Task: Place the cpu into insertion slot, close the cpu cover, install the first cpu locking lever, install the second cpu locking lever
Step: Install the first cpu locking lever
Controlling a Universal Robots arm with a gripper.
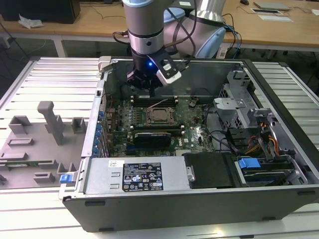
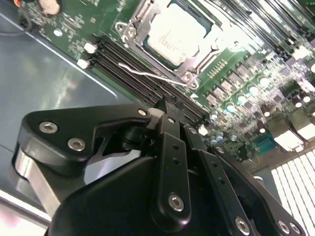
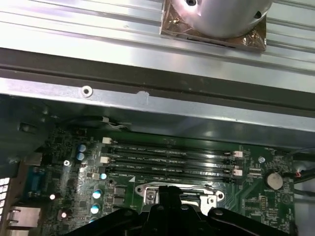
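The cpu lies flat in the insertion slot on the green board, its pale metal top showing through the window of the cpu cover, which is folded down around it. A thin silver locking lever sticks out loose over the black memory slots. In the exterior view the cpu sits mid-board, and my gripper hangs just behind it over the memory slots. The gripper is shut with nothing between its fingers. In the first wrist view the gripper hides part of the slot.
The open computer case has a metal rear wall close behind the gripper. A power supply box and black drive bay line the front, with a drive cage and cables at the exterior view's right. Grey fixtures stand outside on the left.
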